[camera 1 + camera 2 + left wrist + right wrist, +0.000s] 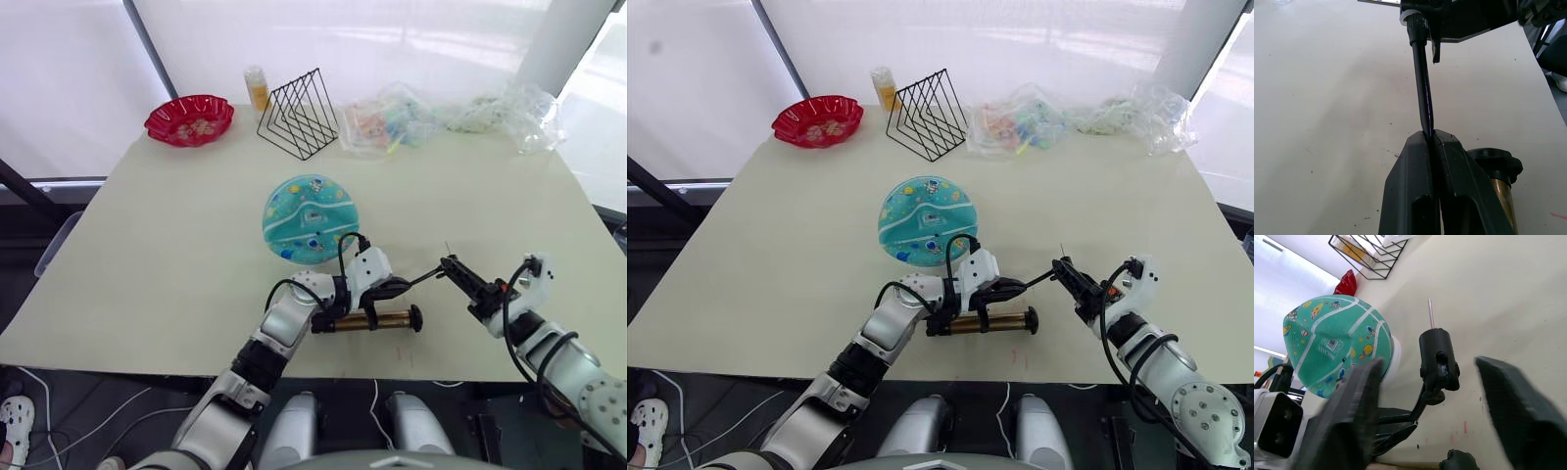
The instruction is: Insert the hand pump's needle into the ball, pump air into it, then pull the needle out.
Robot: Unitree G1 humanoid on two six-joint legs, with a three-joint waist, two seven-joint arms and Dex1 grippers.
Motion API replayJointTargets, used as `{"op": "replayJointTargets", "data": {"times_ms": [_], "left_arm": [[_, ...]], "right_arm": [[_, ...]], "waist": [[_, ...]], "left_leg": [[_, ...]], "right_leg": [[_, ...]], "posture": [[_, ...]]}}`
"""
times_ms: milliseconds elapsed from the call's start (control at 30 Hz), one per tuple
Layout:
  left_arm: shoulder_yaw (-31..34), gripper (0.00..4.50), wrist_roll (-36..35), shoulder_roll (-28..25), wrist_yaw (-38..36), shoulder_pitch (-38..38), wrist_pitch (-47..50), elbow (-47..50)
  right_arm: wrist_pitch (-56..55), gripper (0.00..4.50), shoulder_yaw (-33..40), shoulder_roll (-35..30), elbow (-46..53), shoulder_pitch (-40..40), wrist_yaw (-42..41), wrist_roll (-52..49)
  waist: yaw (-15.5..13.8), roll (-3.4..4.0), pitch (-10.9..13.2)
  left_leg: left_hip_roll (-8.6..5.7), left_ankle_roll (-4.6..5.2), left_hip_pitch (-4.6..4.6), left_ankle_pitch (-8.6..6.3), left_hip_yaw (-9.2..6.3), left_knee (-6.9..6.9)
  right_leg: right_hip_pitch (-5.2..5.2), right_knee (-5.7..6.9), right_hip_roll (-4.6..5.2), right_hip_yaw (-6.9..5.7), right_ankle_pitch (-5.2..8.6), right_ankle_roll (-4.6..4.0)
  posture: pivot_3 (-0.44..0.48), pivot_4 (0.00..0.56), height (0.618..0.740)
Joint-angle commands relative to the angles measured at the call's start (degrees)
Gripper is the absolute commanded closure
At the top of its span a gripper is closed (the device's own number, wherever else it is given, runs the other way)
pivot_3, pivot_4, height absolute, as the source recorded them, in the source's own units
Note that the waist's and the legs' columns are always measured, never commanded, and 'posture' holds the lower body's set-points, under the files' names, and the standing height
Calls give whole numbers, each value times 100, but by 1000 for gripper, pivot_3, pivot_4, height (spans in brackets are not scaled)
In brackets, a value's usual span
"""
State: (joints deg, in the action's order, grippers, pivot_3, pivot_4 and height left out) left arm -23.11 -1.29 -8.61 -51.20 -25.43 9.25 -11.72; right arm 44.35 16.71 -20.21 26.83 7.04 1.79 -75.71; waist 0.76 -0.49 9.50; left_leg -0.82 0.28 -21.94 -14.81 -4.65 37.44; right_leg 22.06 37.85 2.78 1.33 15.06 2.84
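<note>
Two tools: left tool (384,289) pinched on hose (1422,88); right tool (1432,396) spread around needle (1430,313), beside ball (310,217)

Ball at the centre of my surface, pump at its 5 o'clock.

The ball (310,218) sits mid-surface (147,264). The hand pump (377,320) lies on its side near the front edge, my left gripper (392,288) just behind it at the hose (1423,93). My right gripper (468,285) is at the pump's 3 o'clock, the needle (1430,313) pointing up between its fingers. Along the far edge: dish (190,119) at 10 o'clock from the ball, wire rack (298,115) at 12, bottle (257,88) just left of it, bags (446,116) at 2.
</note>
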Motion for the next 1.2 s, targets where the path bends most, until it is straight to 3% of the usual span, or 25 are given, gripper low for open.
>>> {"op": "replayJointTargets", "data": {"times_ms": [33,133,567,633,667,800,900,1200], "left_arm": [[-31,4500,-110,11,-53,23,-46,327],[-36,4500,-114,1,-75,44,-34,366],[24,4500,-221,-27,-179,87,113,442],[68,3784,-268,-47,-173,77,171,457],[102,3653,-297,-57,-159,67,185,464],[186,1911,-411,-167,-189,92,189,537],[210,274,-541,-313,-277,190,211,739],[866,125,-1228,-721,-213,433,475,1993]], "right_arm": [[-132,3542,53,0,220,-23,-32,-23],[-174,4116,60,33,214,-25,-9,-36],[-248,4107,47,-31,284,-24,-201,71],[-256,4107,47,-79,322,-18,-300,153],[-274,4107,75,-130,353,-4,-418,192],[-400,4107,102,-386,473,42,-917,526],[-567,4107,55,-550,609,117,-1333,851],[-1256,4107,-453,-1187,1050,365,-2662,2412]], "waist": [[0,0,0],[0,0,0],[0,0,0],[0,0,0],[0,0,0],[1,1,1],[1,1,1],[8,1,5]], "left_leg": [[0,0,0,0,0,0],[0,0,0,0,0,0],[0,0,-2,0,0,-1],[0,0,-2,0,0,-1],[0,0,-3,0,0,-1],[0,0,-4,0,0,-1],[0,0,-3,0,0,-4],[5,0,-4,0,-2,-7]], "right_leg": [[0,0,0,0,0,0],[0,0,0,0,0,0],[2,-1,0,1,0,0],[3,-1,0,0,0,0],[4,-1,0,0,0,1],[5,-1,0,0,1,1],[5,-3,0,0,1,2],[7,-7,-2,0,6,9]], "posture": [[0,150,740],[0,150,740],[0,150,740],[0,150,740],[0,150,740],[0,150,740],[0,150,740],[0,150,740]]}}
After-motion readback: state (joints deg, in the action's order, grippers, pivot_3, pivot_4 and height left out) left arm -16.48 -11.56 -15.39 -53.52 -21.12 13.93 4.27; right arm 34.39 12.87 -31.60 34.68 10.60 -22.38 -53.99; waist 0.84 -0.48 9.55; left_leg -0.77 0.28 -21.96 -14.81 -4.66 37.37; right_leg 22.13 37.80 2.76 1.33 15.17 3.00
